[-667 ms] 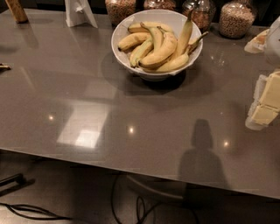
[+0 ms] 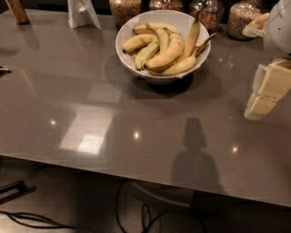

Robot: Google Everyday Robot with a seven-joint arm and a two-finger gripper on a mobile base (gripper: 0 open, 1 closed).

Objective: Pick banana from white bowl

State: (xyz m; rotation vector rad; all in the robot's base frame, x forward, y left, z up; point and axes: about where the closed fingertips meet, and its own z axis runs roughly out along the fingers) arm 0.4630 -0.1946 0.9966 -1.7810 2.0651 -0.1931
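Observation:
A wide white bowl (image 2: 128, 32) stands at the back middle of the grey table (image 2: 91, 91) and holds several yellow bananas. The banana (image 2: 169, 54), the thickest and most strongly curved one, lies across the middle of the pile. A slimmer banana (image 2: 146, 53) lies to its left. A straighter one with a long dark stem (image 2: 192, 35) leans on the right rim. My gripper (image 2: 260, 101), cream-coloured, hangs at the right edge of the view. It is above the table, to the right of the bowl and nearer than it, touching nothing.
Glass jars of grain (image 2: 125, 10) stand in a row behind the bowl. A white stand (image 2: 82, 12) is at the back left and a brown object (image 2: 17, 11) at the far left corner. Cables (image 2: 141, 214) lie on the floor below the table's front edge.
My gripper has moved a little up and to the left in the view, toward the bowl. The bowl and bananas have not moved.

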